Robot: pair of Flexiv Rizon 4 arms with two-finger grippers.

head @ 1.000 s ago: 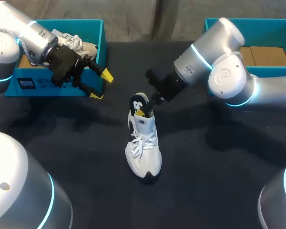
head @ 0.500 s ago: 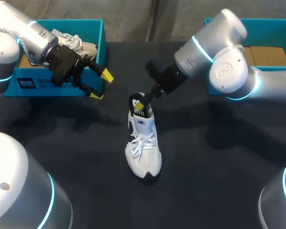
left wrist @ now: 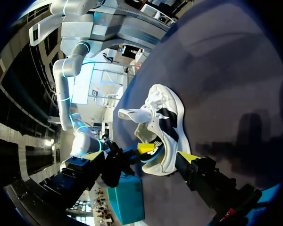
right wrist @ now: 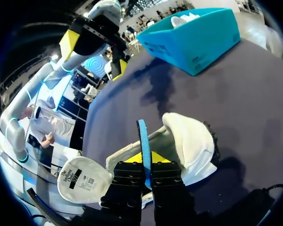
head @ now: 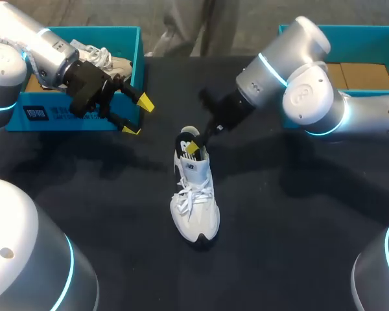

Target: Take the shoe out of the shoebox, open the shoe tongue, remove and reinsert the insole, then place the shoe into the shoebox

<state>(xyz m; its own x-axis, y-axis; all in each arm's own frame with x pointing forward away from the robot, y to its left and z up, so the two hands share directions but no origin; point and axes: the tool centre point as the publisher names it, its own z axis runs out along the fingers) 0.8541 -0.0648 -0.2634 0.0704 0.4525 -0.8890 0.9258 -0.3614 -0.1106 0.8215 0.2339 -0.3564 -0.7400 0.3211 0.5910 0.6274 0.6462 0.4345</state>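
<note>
A white shoe (head: 194,197) with black side trim stands on the black table, toe toward me. In the right wrist view its tongue (right wrist: 82,179) is folded out forward, label side up. My right gripper (head: 194,146) is at the heel opening, shut on the blue-edged insole (right wrist: 142,136), which stands on edge out of the shoe (right wrist: 191,141) between the fingers. My left gripper (head: 137,115) hangs open beside the left blue shoebox (head: 78,120), well apart from the shoe. The left wrist view shows the shoe (left wrist: 162,117) ahead of its yellow fingertip (left wrist: 188,157).
The left shoebox holds a second white shoe (head: 107,59). A second blue box (head: 298,32) with brown cardboard inside stands at the back right, behind my right arm. Bare black table surrounds the shoe.
My right gripper's fingers have closed on the insole at the heel, and that arm's wrist has drawn back a little. The left arm and the shoe have stayed put.
</note>
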